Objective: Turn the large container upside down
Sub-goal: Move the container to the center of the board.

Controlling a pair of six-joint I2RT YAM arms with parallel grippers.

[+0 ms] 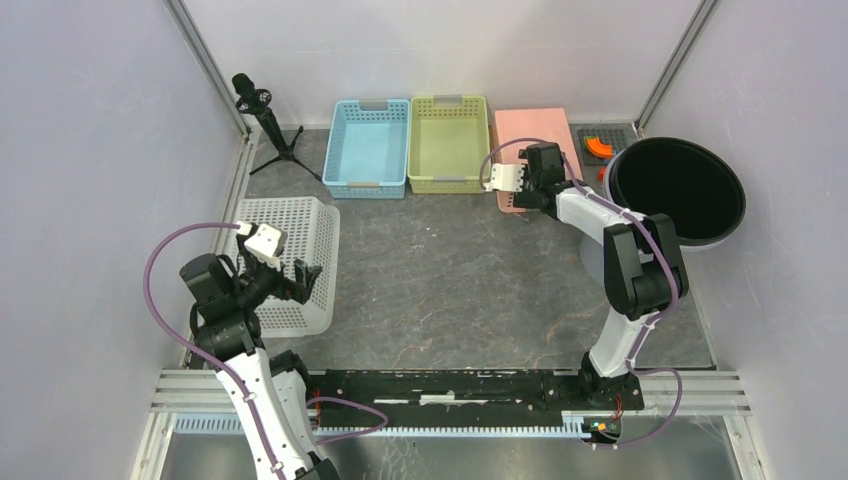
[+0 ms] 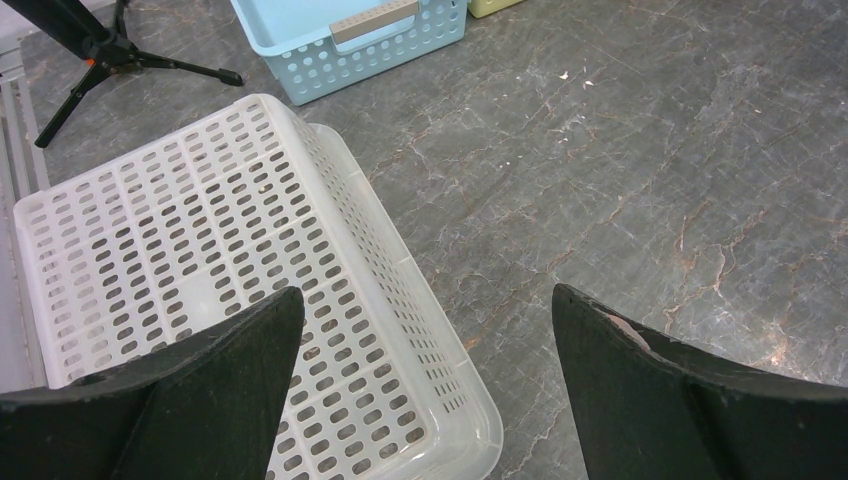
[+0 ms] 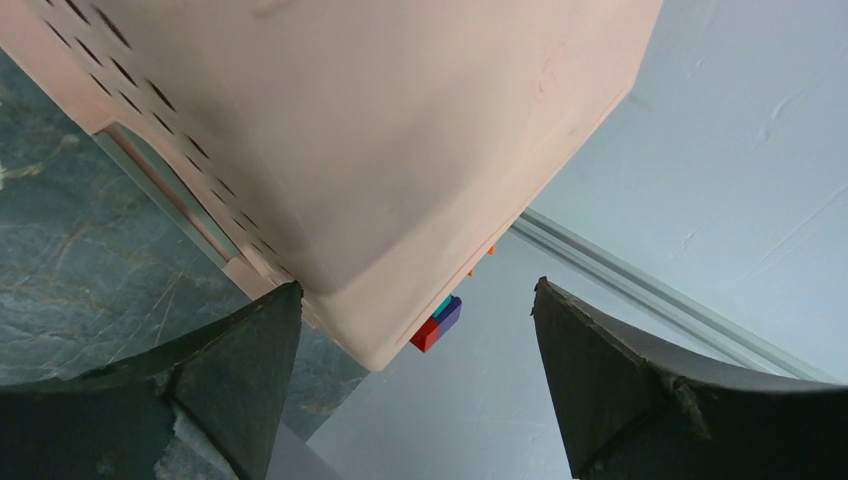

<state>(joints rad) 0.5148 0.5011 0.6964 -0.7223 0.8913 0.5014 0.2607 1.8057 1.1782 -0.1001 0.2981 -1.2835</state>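
Note:
A large white perforated basket (image 1: 295, 235) lies bottom-up on the left of the table; it also shows in the left wrist view (image 2: 230, 250). My left gripper (image 1: 292, 280) is open and empty, hovering above the basket's right side (image 2: 428, 300). A big round black tub (image 1: 675, 190) stands open-side up at the right edge. My right gripper (image 1: 538, 158) is open and empty, hovering over the near end of a pink basket (image 1: 535, 130) that lies bottom-up (image 3: 350, 120). In the right wrist view the gripper (image 3: 415, 290) frames that basket's corner.
A blue basket (image 1: 368, 145) and a green basket (image 1: 448, 140) stand upright at the back. A black tripod (image 1: 265, 115) stands back left. Orange pieces (image 1: 598, 147) lie behind the tub. A red and blue block (image 3: 436, 323) peeks from behind the pink basket.

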